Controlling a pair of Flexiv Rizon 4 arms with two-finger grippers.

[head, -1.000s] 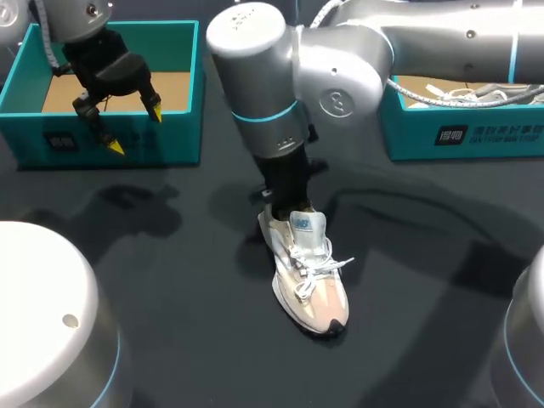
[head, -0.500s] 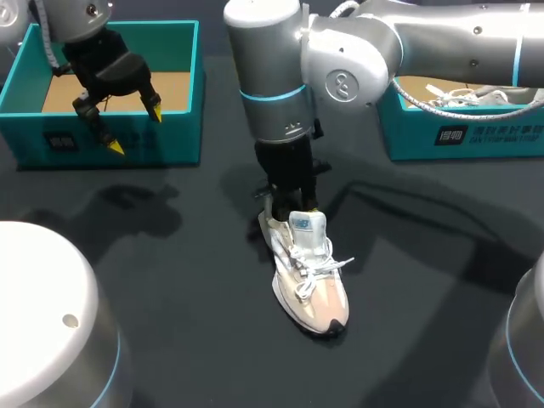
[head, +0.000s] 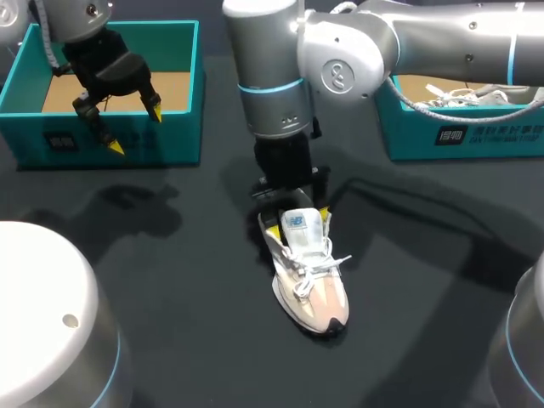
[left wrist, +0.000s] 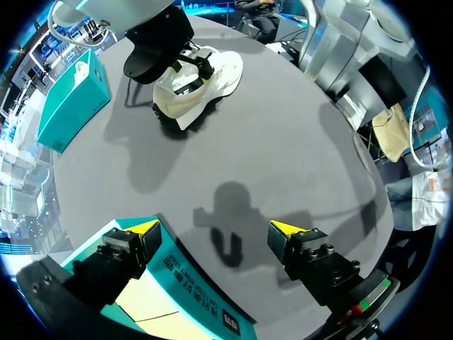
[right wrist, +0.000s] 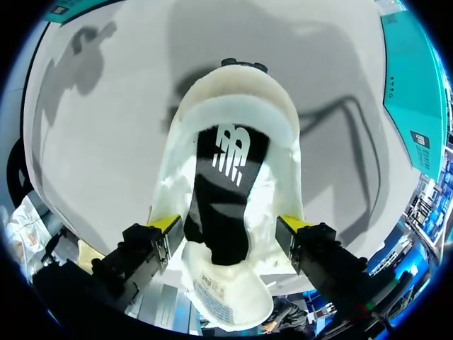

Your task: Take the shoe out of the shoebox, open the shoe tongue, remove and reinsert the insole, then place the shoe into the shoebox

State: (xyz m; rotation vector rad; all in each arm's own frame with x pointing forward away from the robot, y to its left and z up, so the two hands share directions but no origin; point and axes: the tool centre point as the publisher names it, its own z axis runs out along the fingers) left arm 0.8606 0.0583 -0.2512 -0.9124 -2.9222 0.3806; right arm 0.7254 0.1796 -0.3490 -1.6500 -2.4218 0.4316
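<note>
Cream laced sneaker (head: 308, 276) upright on dark surface (head: 170, 280); tongue (right wrist: 226, 297) raised; right hand (head: 297, 223) spread wide astride collar, seemingly untouching; next, pinch black insole (right wrist: 223, 191); left hand (head: 135, 129) wide.

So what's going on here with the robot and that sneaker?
A two-armed robot is working on a shoe that stands on the dark table, out of its box. The right gripper hangs right over the shoe's opening, open, with one finger on either side of the tongue. The black insole lies inside the shoe. The left gripper hangs open over the teal shoebox, holding nothing.
</note>
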